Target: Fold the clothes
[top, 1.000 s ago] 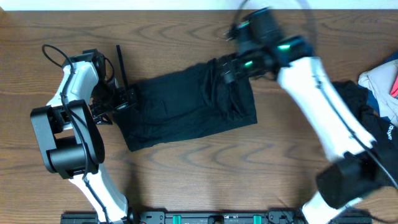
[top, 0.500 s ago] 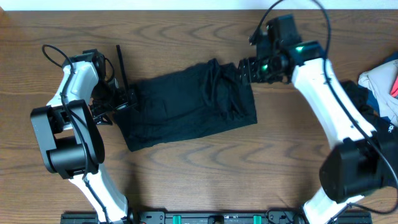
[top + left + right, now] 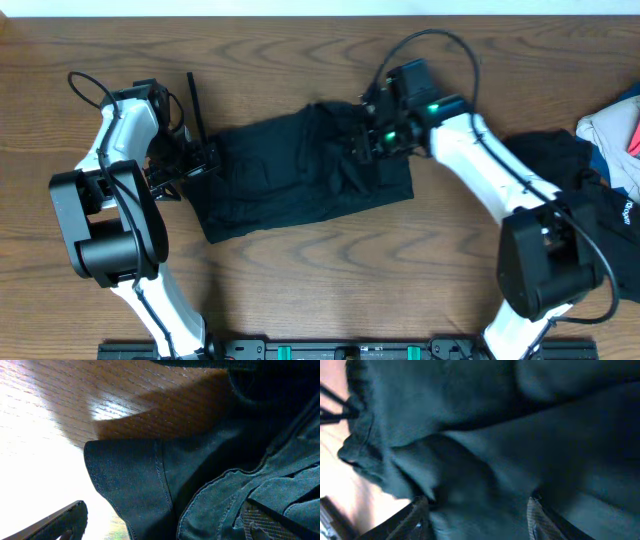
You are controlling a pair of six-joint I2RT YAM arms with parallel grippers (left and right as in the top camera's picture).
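Overhead and wrist views. A black garment (image 3: 290, 180) lay flattened into a rough oblong at the middle of the worktop (image 3: 300, 290), nearer the far edge than the near edge. Its long axis ran from left to right, tilted a little, so that the right end pointed toward the far right corner and the left end toward the near left corner. The left half lay fairly smooth. The right half was gathered into wrinkles and ridges running across the short way.

The left gripper (image 3: 208, 160) sat at the left short edge of the black garment, level with the cloth, jaws wide open. In the left wrist view a hemmed corner of the fabric lay on the wood between its fingers (image 3: 55, 522), not pinched.

The right gripper (image 3: 365, 140) was coming down over the wrinkled cloth at the far right corner of the black garment. In the right wrist view its fingers (image 3: 417, 517) stood apart with a raised fold of black fabric between them. They had not clamped that fold.

A second black garment (image 3: 545, 160), crumpled and bearing a small white mark, lay heaped along the right edge of the worktop, well apart from the first. A whitish garment (image 3: 608, 128) with pink and blue touched it at the far right corner.
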